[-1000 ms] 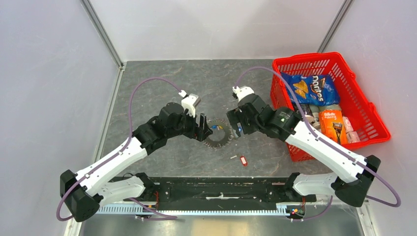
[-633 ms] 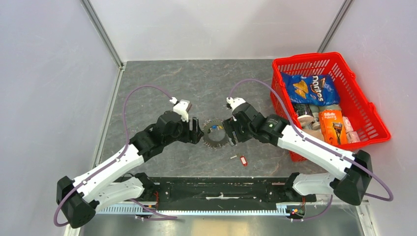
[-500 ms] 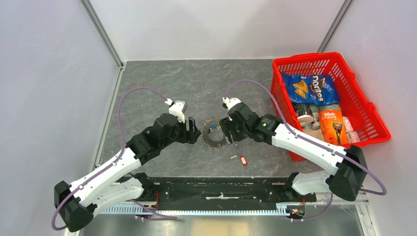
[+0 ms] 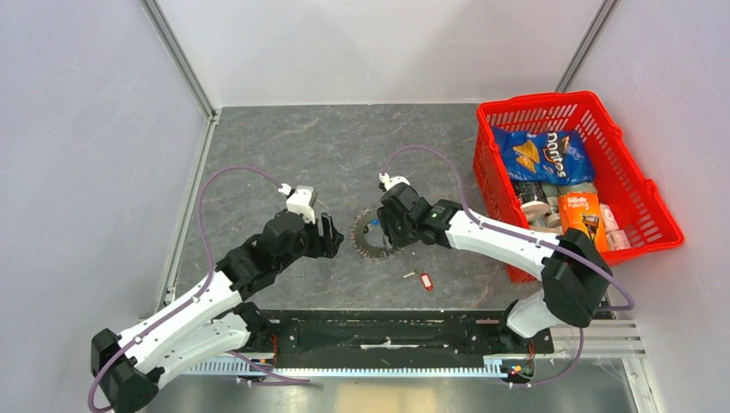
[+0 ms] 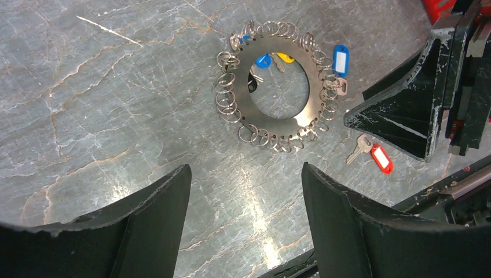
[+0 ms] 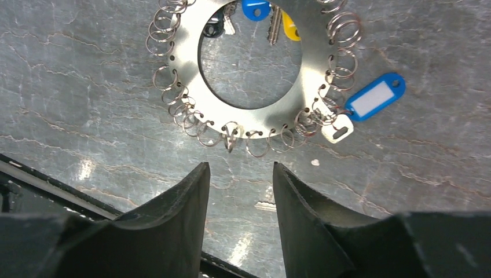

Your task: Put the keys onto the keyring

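Keyring (image 4: 372, 234) lies flat mid-surface, slightly toward the near edge, with wire loops all round its rim. Blue-tag key (image 6: 370, 98) sits at that rim, seemingly attached. Red-tag key (image 4: 425, 280) lies loose, closer to the near edge. Right jaws hover over the ring's right rim, moderate gap, gripping nothing. Left jaws spread wide, empty, just beside the ring. Likely next: pin the rim, coming down between loops and clear of tags.

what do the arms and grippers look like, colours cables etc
The left arm and right arm have white shells with black joints. A purple cable loops along each. The left gripper and right gripper have black, wedge-shaped fingers with scuffed edges.
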{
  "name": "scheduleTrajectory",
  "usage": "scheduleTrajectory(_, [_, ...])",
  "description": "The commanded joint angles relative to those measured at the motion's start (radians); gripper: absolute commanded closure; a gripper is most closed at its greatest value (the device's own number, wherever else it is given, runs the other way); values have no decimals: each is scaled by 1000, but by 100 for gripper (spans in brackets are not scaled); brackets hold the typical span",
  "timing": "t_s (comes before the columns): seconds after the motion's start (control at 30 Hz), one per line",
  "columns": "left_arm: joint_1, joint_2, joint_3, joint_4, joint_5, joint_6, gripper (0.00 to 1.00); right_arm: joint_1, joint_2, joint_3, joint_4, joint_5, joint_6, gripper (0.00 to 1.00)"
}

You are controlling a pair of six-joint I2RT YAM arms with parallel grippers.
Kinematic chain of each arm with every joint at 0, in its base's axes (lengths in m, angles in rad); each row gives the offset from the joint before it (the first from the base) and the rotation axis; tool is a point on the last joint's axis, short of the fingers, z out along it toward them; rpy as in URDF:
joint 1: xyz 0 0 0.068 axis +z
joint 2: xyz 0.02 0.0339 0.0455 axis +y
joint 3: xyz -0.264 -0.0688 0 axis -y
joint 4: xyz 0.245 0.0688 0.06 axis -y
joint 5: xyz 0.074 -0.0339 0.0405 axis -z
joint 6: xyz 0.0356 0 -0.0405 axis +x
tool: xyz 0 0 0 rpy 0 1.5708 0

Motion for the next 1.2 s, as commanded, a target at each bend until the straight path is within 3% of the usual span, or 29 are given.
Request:
scheduleTrajectory(0.0, [-3, 14, -9, 72, -25, -31, 23, 5, 29, 6, 66, -35, 58, 50])
scheduleTrajectory(0.27, [-3, 25, -26, 106, -11, -30, 23, 4, 66, -5, 73, -27, 83, 56])
scheduleTrajectory(0.53, [-3, 24, -29, 109, -13, -26, 23, 5, 65, -36, 42, 9, 4, 62])
scheduleTrajectory(0.77, [-3, 27, -34, 112, -15, -25, 23, 5, 61, -47, 29, 55, -60, 63])
scheduleTrajectory(1.17, [-3, 42, -37, 126, -13, -20, 23, 6, 91, -67, 60, 2, -86, 62])
